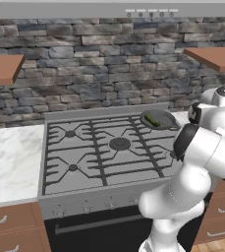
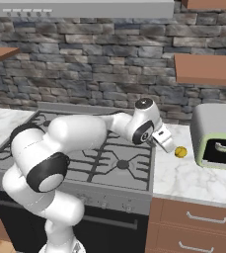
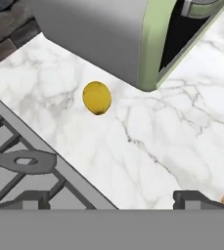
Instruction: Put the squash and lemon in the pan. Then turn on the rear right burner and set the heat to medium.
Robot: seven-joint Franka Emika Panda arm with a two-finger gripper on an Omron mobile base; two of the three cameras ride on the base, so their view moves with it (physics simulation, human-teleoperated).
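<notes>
The dark grey pan (image 1: 159, 119) sits on the stove's back right corner, covering the rear right burner. The dark green squash (image 1: 152, 120) lies inside it. On the marble counter right of the stove rests the yellow lemon (image 3: 97, 97), also seen as lemon (image 2: 180, 151). My gripper (image 2: 169, 145) hovers just left of and above the lemon, open, nothing between its fingertips (image 3: 195, 197). The pan's flat grey handle end (image 3: 25, 161) reaches over the grate at the left of the hand view.
A green and grey toaster oven (image 2: 215, 136) stands on the counter just right of the lemon, its dark opening facing forward. The stove's raised edge (image 3: 59, 161) runs beside the lemon. Control knobs (image 1: 87, 208) line the stove front. Wooden shelves (image 2: 208, 69) hang above.
</notes>
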